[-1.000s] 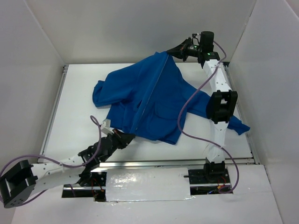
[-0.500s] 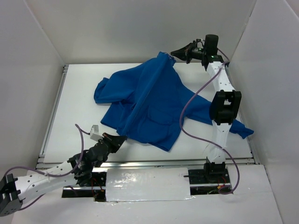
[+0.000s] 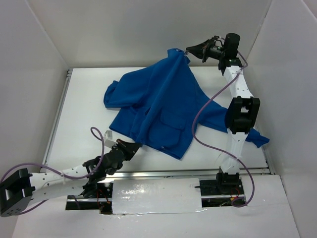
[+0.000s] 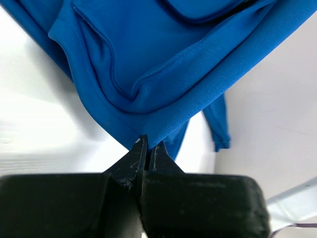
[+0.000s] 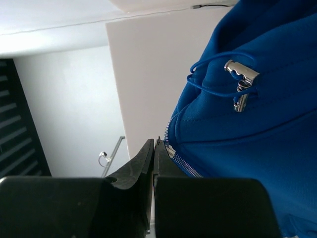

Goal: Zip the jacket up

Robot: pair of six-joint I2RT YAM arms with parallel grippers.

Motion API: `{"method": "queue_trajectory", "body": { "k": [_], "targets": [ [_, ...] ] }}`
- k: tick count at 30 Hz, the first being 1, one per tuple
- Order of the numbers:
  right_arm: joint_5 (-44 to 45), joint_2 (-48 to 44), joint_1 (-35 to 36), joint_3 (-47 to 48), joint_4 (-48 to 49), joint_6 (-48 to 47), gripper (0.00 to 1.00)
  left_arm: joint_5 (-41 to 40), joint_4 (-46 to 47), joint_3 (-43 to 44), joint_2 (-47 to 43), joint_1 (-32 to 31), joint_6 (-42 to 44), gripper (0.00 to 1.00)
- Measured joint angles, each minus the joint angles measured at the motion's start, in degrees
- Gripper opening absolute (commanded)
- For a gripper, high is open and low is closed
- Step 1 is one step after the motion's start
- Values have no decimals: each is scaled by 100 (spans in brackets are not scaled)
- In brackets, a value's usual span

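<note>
At the near left, the left gripper (image 3: pixel 132 147) reached over the white table (image 3: pixel 81 109) with its jaws pressed narrow, pinching the bottom hem (image 4: pixel 130 119) of the blue jacket (image 3: pixel 158 101). In the left wrist view the two black fingers (image 4: pixel 136 158) met at the edge of the fabric, and a sleeve end (image 4: pixel 220 131) hung beyond them.

The jacket lay spread across the middle of the table, drawn in a slanted line from the near-left hem up to the far-right corner. One sleeve (image 3: pixel 115 93) was bunched at the left, and a patch pocket (image 3: pixel 171 126) faced up near the lower edge. A purple cable (image 3: pixel 197 119) of the right arm curved over the cloth.

At the far right, the right gripper (image 3: pixel 190 50) held the collar end raised off the table, its jaws closed tight on the zipper's metal pull just beside the zipper teeth (image 5: pixel 181 161). A metal cord toggle (image 5: pixel 241 82) dangled on a thin blue drawstring (image 5: pixel 208 62) close above.
</note>
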Motion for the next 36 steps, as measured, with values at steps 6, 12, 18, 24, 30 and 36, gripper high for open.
{"method": "queue_trajectory", "body": {
  "k": [6,12,18,24,30,36],
  "targets": [
    [13,-57,-11,264,-216,-374,0,-96,33,-28,-101,-70,-149,0],
    [409,-885,79,-396,-793,-1510,0,-109,26,-107,168,-92,-282,0],
    [1716,-2603,1110,-1707,-1012,-2750,0,-74,-662,55,660,-184,-39,44],
    [3303,-3810,2446,-4437,254,-3331,0,-131,-2243,688,348,-577,378,100],
    [4424,-3672,3329,-5740,466,-3799,0,-289,-3062,968,-730,-778,1231,99],
    [4798,-3781,3488,-6277,1165,-3998,0,-304,-2542,997,-1567,-791,2420,99]
  ]
}}
